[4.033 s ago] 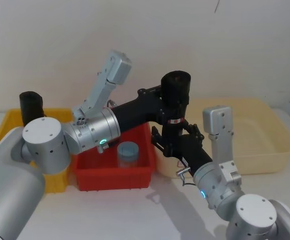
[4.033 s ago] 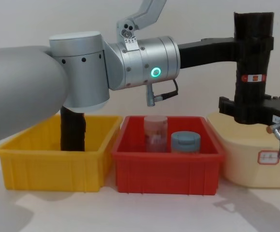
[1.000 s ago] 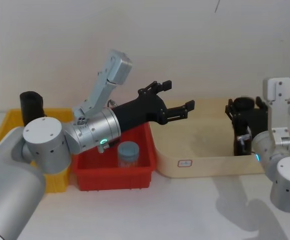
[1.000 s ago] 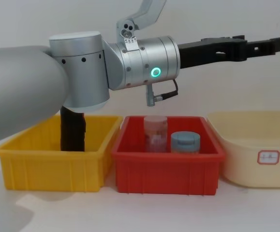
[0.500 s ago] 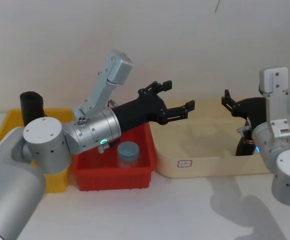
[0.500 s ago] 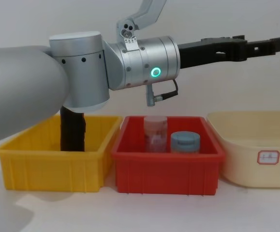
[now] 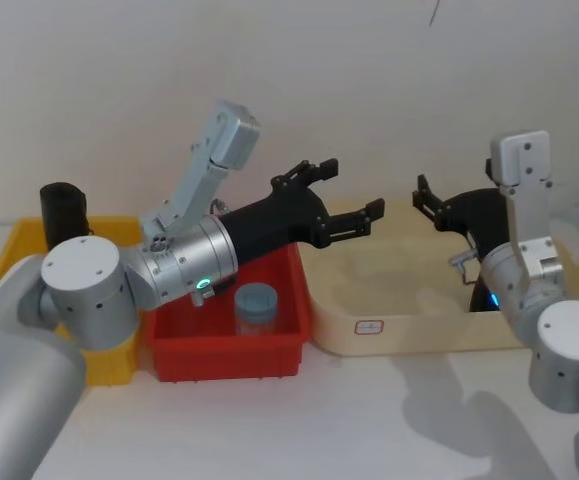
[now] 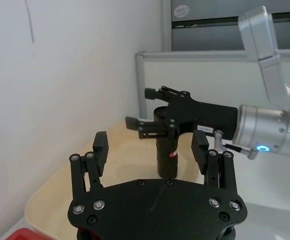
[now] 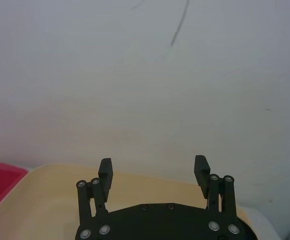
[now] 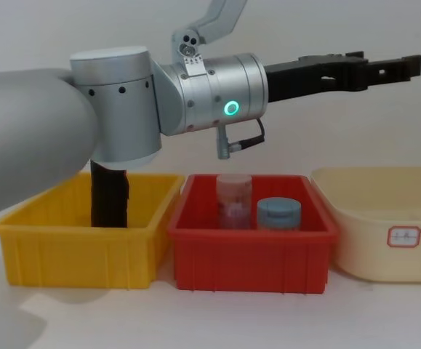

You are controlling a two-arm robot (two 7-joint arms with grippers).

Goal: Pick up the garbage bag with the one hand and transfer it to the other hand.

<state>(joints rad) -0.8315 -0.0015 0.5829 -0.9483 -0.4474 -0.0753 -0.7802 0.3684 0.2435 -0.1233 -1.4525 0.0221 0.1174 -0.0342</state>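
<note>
The garbage bag (image 8: 166, 152), a smooth black roll with a red label, stands upright in the cream tub (image 8: 117, 150). My right gripper (image 7: 424, 200) hangs open over the tub beside the bag's top, with nothing between its fingers (image 9: 105, 170). In the left wrist view the right gripper (image 8: 140, 107) partly covers the bag's upper end. My left gripper (image 7: 351, 187), on the green-lit arm, is open and empty in the air above the left part of the tub. In the chest view the left gripper (image 10: 385, 62) reaches high to the right.
A rougher black roll (image 7: 61, 205) stands in the yellow bin (image 10: 72, 236) at the left. The red bin (image 10: 250, 251) in the middle holds a blue-lidded jar (image 10: 278, 212) and a clear jar (image 10: 233, 198). The cream tub (image 7: 409, 335) sits at the right.
The bag went from held in the air by my left gripper alone to standing in the tub. Over the last second my right gripper opened, rose off it and swung left. My left gripper barely moved.
</note>
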